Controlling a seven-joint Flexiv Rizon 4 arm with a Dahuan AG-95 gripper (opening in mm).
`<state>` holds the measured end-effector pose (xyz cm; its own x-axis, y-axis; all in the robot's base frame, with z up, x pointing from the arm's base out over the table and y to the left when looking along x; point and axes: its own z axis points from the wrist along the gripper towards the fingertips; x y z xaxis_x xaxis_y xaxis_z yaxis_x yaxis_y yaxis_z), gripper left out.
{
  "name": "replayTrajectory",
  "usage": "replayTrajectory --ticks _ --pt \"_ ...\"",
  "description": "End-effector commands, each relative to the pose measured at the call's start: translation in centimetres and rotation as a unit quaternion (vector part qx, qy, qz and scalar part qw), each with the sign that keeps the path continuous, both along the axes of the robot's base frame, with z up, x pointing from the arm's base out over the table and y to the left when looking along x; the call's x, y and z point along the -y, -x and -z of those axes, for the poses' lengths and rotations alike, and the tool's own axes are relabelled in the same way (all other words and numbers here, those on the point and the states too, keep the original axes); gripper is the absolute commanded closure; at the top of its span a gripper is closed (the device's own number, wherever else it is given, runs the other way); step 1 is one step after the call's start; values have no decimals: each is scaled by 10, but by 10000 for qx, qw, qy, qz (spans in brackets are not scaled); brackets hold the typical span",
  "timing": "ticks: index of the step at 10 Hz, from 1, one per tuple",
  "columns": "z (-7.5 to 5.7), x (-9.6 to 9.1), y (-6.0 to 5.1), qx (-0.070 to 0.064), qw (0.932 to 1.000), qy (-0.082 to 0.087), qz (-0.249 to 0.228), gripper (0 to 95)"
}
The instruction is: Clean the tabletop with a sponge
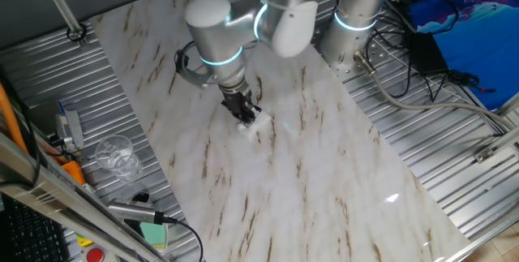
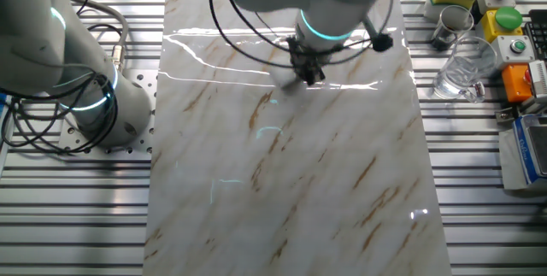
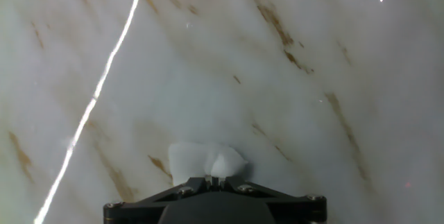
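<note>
Gripper (image 1: 247, 116) pointed down at the slab, fingers pinched onto the sponge (image 1: 254, 122); in the hand view the sponge (image 3: 205, 160) bulges out just ahead of the black finger mount at bottom centre of frame. Sponge is pressed against the tabletop (image 1: 324, 173), a little above and left of frame centre in one fixed view. In the other fixed view the gripper (image 2: 309, 73) sits in the upper middle of the frame, on the upper part of the tabletop (image 2: 291, 190); sponge itself too small to make out there. Tabletop (image 3: 208, 64) fills the hand view: white, brown veins, one bright streak of reflected light running diagonally at left. Off the slab, on the ribbed metal: clear glass (image 1: 116, 156) at left of frame, green block (image 1: 152, 233) at lower left, glass (image 2: 462, 71) again at upper right in the other fixed view.
</note>
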<state>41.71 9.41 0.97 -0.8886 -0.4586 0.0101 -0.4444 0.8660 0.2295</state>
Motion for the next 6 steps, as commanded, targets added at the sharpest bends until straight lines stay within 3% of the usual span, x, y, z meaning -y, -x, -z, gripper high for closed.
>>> replayTrajectory --ticks 1,2,6 --pt "6 -1 -2 -267 9991 -256 193 950" --pt "6 -1 -3 -209 9998 -37 61 950" --pt "3 -1 -4 -253 9996 118 20 950"
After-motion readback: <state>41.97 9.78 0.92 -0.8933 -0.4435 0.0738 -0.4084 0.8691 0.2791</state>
